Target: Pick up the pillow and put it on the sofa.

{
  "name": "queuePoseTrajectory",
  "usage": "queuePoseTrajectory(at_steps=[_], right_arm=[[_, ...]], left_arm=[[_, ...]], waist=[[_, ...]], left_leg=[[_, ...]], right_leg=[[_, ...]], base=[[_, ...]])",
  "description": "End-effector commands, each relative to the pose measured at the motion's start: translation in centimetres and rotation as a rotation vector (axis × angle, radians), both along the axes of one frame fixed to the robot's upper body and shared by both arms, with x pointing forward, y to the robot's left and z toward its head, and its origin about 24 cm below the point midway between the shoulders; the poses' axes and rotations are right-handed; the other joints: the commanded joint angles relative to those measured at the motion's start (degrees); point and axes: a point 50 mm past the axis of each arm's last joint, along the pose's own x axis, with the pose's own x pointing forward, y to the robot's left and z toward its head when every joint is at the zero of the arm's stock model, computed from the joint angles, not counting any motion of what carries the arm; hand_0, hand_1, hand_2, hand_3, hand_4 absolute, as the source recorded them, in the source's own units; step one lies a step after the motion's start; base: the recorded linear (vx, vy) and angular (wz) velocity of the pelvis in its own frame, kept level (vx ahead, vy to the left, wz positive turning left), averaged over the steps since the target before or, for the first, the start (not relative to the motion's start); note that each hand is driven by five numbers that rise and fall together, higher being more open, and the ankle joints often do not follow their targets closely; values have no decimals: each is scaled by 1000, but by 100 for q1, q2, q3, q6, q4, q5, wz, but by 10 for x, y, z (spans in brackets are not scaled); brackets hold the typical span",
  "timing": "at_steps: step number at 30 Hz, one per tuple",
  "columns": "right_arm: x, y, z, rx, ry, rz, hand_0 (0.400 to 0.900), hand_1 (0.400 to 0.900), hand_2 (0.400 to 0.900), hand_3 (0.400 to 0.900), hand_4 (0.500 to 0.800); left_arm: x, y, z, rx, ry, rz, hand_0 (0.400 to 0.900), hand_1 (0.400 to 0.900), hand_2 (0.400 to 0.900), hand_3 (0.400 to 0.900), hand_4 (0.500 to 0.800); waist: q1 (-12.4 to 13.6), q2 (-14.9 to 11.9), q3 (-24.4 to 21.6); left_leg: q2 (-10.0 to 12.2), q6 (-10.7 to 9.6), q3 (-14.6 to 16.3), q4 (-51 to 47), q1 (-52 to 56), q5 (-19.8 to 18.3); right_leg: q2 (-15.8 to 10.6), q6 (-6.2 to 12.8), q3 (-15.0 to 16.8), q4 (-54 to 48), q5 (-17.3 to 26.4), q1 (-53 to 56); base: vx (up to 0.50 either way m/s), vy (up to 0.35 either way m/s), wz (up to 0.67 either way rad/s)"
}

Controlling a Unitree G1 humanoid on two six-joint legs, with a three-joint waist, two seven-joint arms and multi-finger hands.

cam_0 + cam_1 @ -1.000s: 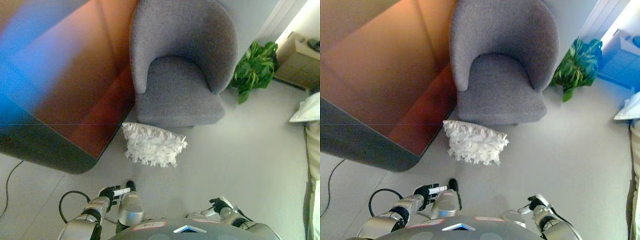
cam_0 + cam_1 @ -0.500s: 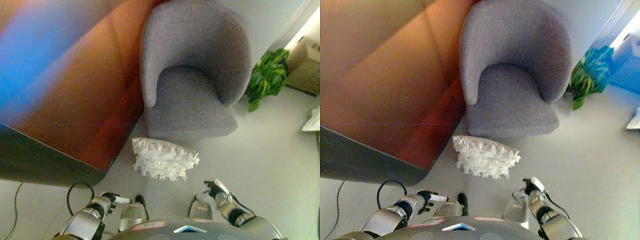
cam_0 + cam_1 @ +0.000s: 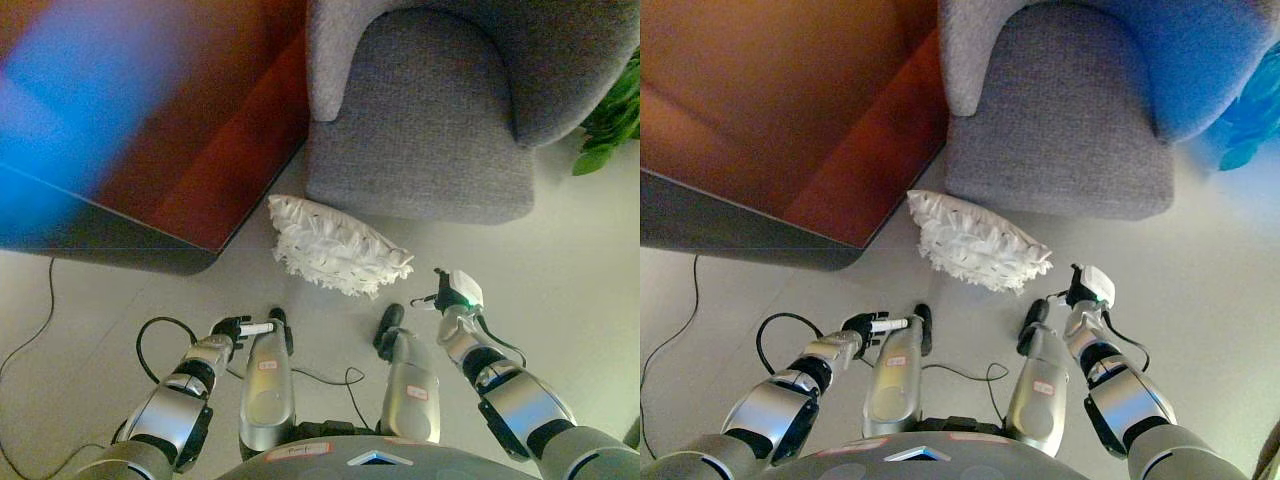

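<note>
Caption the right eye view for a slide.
White pillow on the floor before a grey armchair, both hands low.

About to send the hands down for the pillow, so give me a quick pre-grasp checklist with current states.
1. Pillow in view on the floor, unobstructed: ok.
2. Left hand free, holding nothing: ok.
3. Right hand free: ok; its finger pose: open.
4. Hands touching the pillow: not ok, both short of it.
5. Sofa seat bare to receive the pillow: ok.
6. Wooden furniture beside the pillow, left-side clearance: cannot tell.
</note>
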Motion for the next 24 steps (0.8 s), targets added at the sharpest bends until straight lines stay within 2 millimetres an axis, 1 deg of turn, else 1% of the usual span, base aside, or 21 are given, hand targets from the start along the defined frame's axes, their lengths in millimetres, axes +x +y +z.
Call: queuePoseTrajectory(at_steps=[1,4,7,10,17,20,24], right_arm=[[42,4,45,2,-227,12,900,900,900,900,800],[54,1,59,12,-254,15,900,900,900,900,800],[59,1,64,25,-260,19,900,900,900,900,800],[69,-1,77,34,-289,28,900,900,900,900,800],[84,-5,101,27,-327,46,900,900,900,900,800],[93,-9,116,14,-364,43,900,900,900,900,800],[106,-8,141,17,-421,50,900,900,900,900,800]], left_arm=[[-59,9,-29,59,242,5,900,900,900,900,800],[-57,7,-29,43,246,22,900,900,900,900,800],[-57,6,-29,37,253,24,900,900,900,900,800],[-55,5,-28,29,253,29,900,900,900,900,800],[-58,4,-29,13,264,65,900,900,900,900,800],[-57,2,-29,-4,270,81,900,900,900,900,800],[-56,1,-28,-16,284,101,900,900,900,900,800]], waist=[[131,102,214],[120,160,264],[118,206,289],[127,274,345],[110,379,406],[95,438,451],[86,512,493]], left_leg=[[-188,392,-46,183,-288,52],[-180,371,-79,434,-472,-21],[-172,349,-105,611,-613,-65],[-161,336,-120,877,-825,-130],[-156,343,-190,1450,-1213,-345],[-159,355,-224,1694,-1427,-407],[-173,362,-277,1977,-1783,-448]], right_leg=[[-487,-3,663,770,-216,-6],[-500,-25,772,1103,-353,-241],[-526,-28,830,1295,-421,-403],[-569,-51,897,1564,-498,-636],[-589,-108,1077,2125,-721,-1071],[-556,-131,1172,2361,-795,-1310],[-466,-164,1296,2650,-895,-1677]], base=[[-18,38,8],[-3,38,5],[-5,33,5],[-29,52,4],[7,44,5],[1,48,3],[-18,32,5]])
